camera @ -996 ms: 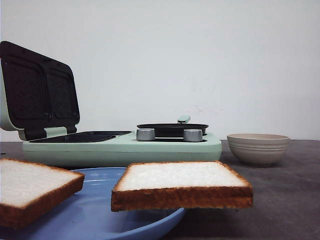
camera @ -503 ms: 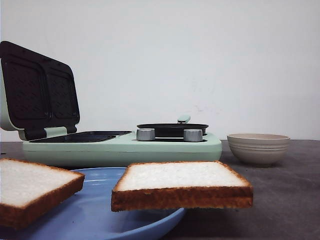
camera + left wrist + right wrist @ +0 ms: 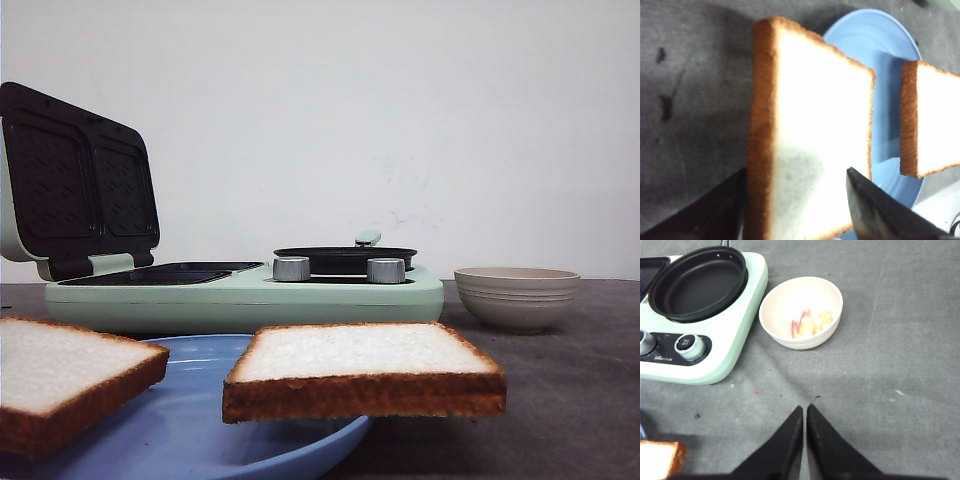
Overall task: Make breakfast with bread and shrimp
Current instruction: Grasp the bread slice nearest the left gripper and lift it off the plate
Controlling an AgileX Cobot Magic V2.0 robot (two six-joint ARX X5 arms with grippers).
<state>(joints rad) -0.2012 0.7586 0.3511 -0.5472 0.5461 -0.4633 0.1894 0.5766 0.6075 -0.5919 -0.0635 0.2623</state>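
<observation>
The left claw (image 3: 795, 200) is open above one bread slice (image 3: 810, 135) on the blue plate (image 3: 885, 60); right claw (image 3: 804, 415) pressed together, idling. Shrimp (image 3: 810, 322), apparently, are waiting in the bowl (image 3: 790, 295); the sandwich maker (image 3: 240, 295) is sitting unloaded.

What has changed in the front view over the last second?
Nothing visibly changed. Both square white bread slices with brown crust, the blue plate, the mint-green breakfast maker and the beige bowl sit exactly as before.
</observation>
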